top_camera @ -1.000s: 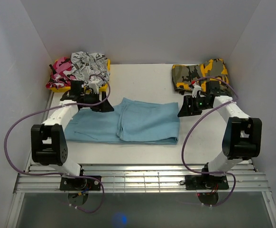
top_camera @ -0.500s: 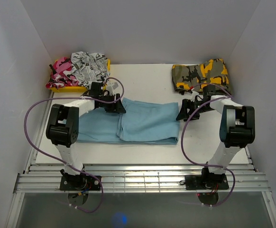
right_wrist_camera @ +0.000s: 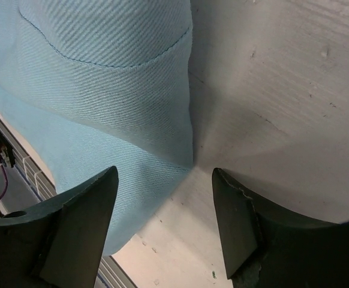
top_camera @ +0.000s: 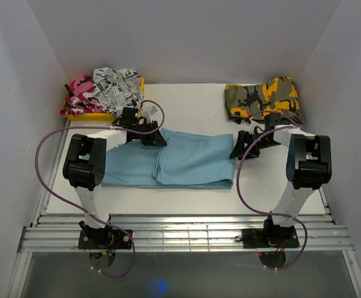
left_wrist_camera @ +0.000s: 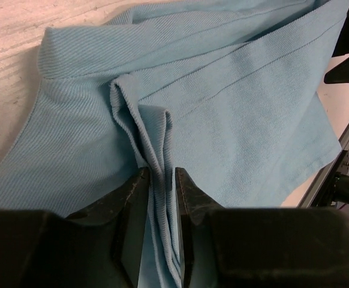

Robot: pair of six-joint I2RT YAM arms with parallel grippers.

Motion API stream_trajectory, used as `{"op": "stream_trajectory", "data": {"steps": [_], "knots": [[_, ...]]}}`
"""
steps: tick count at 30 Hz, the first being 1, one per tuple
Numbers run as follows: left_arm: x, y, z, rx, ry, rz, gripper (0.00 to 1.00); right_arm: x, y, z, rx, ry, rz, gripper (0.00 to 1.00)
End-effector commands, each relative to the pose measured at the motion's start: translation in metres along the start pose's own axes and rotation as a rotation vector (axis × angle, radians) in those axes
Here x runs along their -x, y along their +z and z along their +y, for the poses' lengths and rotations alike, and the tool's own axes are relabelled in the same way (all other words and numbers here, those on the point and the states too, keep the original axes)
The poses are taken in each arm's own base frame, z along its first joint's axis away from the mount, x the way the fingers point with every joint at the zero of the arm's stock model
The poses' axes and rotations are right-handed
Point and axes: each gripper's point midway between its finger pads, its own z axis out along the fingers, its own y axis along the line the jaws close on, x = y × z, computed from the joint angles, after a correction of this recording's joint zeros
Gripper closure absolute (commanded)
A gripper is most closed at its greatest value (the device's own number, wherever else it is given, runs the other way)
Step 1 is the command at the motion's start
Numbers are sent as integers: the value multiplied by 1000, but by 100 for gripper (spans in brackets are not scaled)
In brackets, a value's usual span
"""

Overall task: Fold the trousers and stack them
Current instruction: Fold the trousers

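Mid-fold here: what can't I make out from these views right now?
- Top view: left end of the trousers, hidden behind the left arm.
- Left wrist: how many layers the left fingers pinch; folds overlap.
- Right wrist: whether the right fingers touch the table; angle hides it.

The trousers [top_camera: 187, 161] are plain light blue with no print, only a fine diagonal weave up close. The surface [top_camera: 193, 105] is white. One garment [top_camera: 261, 96] is camouflage in olive, grey and orange-yellow, another [top_camera: 78, 93] is pink camouflage, and a third [top_camera: 115, 82] is white with black newsprint-like markings. The bin [top_camera: 97, 116] is yellow and the cables [top_camera: 41, 149] are purple.
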Motion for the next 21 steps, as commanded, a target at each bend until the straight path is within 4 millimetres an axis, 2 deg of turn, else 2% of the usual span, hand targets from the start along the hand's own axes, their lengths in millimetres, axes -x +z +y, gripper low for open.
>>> {"op": "stream_trajectory", "data": {"steps": [1,4,7,8,9,10,11,13,14,15,16,19,21], "knots": [[10,5,-8,-41,0,-20,65,1,2,-7,0,7,-9,30],[7,8,-1,-14,-16,-21,61,0,1,-10,-6,12,-9,30],[7,10,4,7,-31,-24,43,-2,1,-11,-3,15,-7,30],[7,11,3,2,-29,-23,44,-2,1,-10,-1,14,-6,30],[8,11,2,1,-31,-24,49,-3,2,-11,-2,14,-5,30],[7,11,3,4,-35,-24,64,-3,1,-11,-4,16,-5,30],[9,10,2,3,-36,-29,72,-3,1,-12,-4,13,-6,31],[10,3,-10,-23,-34,-43,86,-4,2,-12,-7,15,-5,34],[16,-2,-18,-53,-13,-69,98,-4,2,-13,-10,15,-7,36],[25,-15,-35,-84,22,-109,100,-4,2,-14,-15,18,-6,38],[26,-20,-39,-83,26,-128,100,-5,2,-16,-21,17,-6,40],[27,-35,-43,-55,2,-180,100,-7,1,-21,-37,20,-10,43],[22,-37,-33,-6,-39,-185,100,-8,1,-23,-40,27,-11,43]]}}
